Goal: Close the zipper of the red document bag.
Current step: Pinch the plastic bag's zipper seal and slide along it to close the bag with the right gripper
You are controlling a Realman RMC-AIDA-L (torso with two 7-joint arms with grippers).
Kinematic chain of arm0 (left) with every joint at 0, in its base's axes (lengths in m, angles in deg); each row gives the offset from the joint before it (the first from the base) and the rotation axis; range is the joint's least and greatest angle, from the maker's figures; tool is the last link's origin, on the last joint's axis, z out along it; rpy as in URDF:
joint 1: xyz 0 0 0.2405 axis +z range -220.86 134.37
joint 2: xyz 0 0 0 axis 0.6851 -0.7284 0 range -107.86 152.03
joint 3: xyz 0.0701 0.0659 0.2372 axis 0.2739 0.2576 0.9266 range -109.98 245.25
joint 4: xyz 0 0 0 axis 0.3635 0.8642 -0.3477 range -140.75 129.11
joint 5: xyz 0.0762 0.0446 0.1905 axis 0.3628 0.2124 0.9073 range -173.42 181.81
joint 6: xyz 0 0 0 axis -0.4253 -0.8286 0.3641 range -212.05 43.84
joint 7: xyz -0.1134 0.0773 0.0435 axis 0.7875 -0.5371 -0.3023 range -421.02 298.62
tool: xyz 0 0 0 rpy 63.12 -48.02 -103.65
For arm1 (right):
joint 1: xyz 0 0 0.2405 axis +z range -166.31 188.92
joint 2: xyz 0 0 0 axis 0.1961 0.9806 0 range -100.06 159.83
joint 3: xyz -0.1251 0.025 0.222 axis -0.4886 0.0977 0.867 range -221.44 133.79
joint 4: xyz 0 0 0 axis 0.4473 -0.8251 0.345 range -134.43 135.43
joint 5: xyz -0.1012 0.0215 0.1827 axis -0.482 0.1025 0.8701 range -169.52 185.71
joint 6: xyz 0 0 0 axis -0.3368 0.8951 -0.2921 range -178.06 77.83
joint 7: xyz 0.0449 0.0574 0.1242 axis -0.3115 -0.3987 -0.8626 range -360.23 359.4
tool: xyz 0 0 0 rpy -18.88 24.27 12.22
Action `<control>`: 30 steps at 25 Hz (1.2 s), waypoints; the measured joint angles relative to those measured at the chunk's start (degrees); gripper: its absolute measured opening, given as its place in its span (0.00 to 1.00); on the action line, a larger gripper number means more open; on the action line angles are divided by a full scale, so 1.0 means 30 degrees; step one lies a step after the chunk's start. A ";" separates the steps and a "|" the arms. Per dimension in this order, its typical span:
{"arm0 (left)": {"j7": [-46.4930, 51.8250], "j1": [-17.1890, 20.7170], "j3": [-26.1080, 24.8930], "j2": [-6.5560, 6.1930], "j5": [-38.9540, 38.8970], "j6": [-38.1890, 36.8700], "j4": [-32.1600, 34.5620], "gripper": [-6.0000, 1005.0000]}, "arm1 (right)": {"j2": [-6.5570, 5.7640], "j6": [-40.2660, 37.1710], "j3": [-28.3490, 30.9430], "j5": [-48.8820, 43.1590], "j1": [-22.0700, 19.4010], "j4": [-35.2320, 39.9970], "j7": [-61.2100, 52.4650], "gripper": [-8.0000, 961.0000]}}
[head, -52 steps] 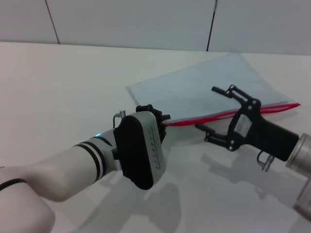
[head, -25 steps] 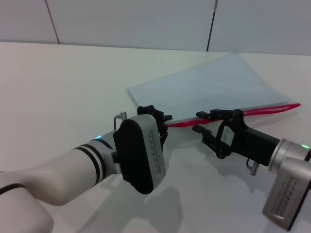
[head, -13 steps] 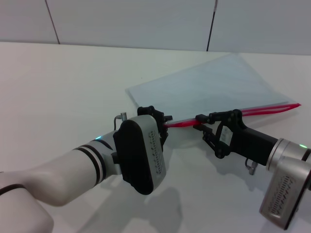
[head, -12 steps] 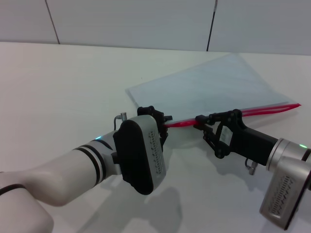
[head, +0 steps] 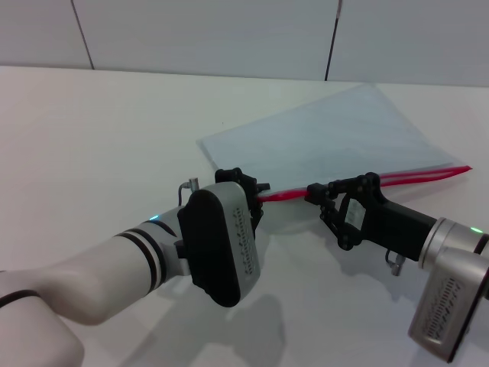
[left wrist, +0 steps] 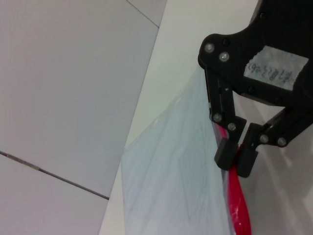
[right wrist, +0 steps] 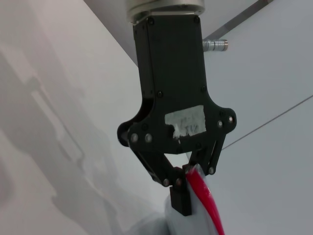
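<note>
The red document bag lies flat on the white table, a pale blue-grey pouch with the red zipper along its near long edge. My left gripper is shut on the zipper's left end at the bag's near corner. The right wrist view shows this left gripper pinching the red strip. A little to the right, my right gripper is shut on the zipper. The left wrist view shows the right gripper clamped on the strip beside the bag. The slider is hidden between the fingers.
The white table stretches left and toward me from the bag. A grey panelled wall rises behind the table's far edge. My left forearm fills the near left, and the right arm the near right.
My right gripper came in from the right with its fingers wide apart, then shut on the zipper close to the left gripper. The left gripper and the bag stayed put.
</note>
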 joint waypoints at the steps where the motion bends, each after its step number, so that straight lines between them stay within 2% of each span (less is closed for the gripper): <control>1: 0.0000 -0.0002 0.0000 0.0000 0.0000 0.0000 -0.0004 0.06 | 0.0000 0.0001 -0.0001 -0.0001 -0.0001 0.0000 0.0000 0.07; 15: -0.0001 -0.0003 0.0000 -0.0031 0.0000 -0.0007 -0.0039 0.06 | -0.0089 0.0621 0.0448 0.0153 -0.0262 0.0482 -0.0112 0.07; 24: 0.0001 0.0004 0.0001 -0.0029 0.0000 -0.0064 -0.0040 0.06 | -0.0095 0.0942 0.3254 0.0162 -0.1506 0.2457 -0.0146 0.07; 30: 0.0001 0.0046 0.0002 -0.0028 0.0000 -0.0089 -0.0039 0.06 | -0.0113 0.2628 0.5347 0.0173 -0.1714 0.3839 -0.0153 0.08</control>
